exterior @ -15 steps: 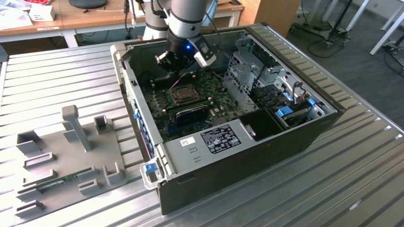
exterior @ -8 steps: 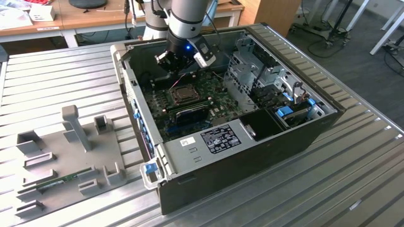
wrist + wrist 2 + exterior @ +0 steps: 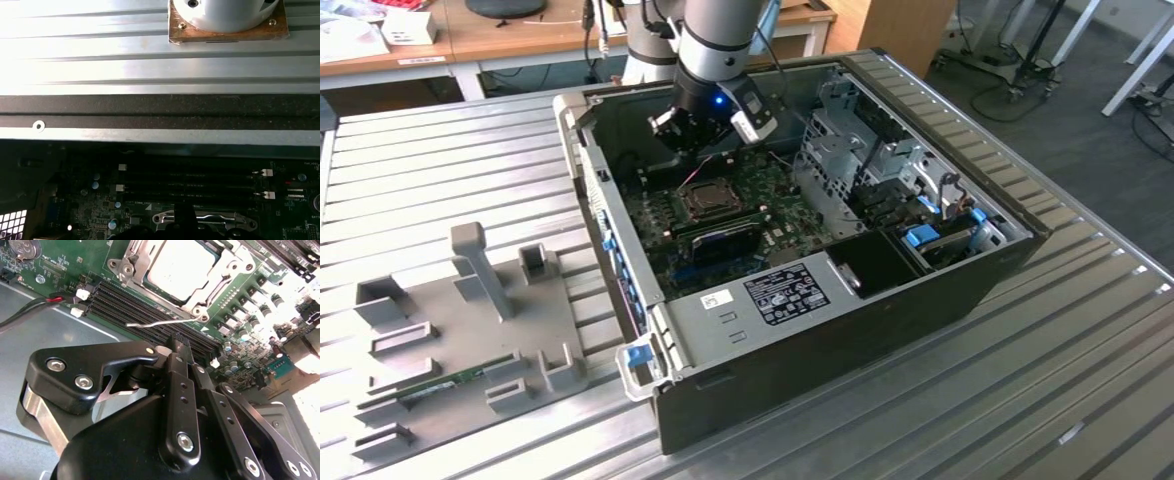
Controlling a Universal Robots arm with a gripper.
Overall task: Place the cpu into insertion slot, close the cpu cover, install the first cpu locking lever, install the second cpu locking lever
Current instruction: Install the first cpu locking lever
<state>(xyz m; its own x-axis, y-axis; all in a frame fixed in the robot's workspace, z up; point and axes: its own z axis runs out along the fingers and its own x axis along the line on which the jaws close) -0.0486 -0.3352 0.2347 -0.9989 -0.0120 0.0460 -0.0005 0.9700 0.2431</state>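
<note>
The cpu, a silvery square chip, lies in the insertion slot on the green motherboard. The cpu cover lies flat over it as a metal frame around its edges. One thin silvery locking lever sticks out free over the black memory slots. My gripper is shut with nothing between its fingers, its tip just short of that lever. In the exterior view my gripper hangs inside the open case, above the socket. The socket's edge also appears in the first wrist view.
The open computer case lies on a ribbed metal table. A drive cage stands on the exterior view's right of the board. A red and black cable runs beside the memory slots. A grey fixture plate lies on the exterior view's left.
</note>
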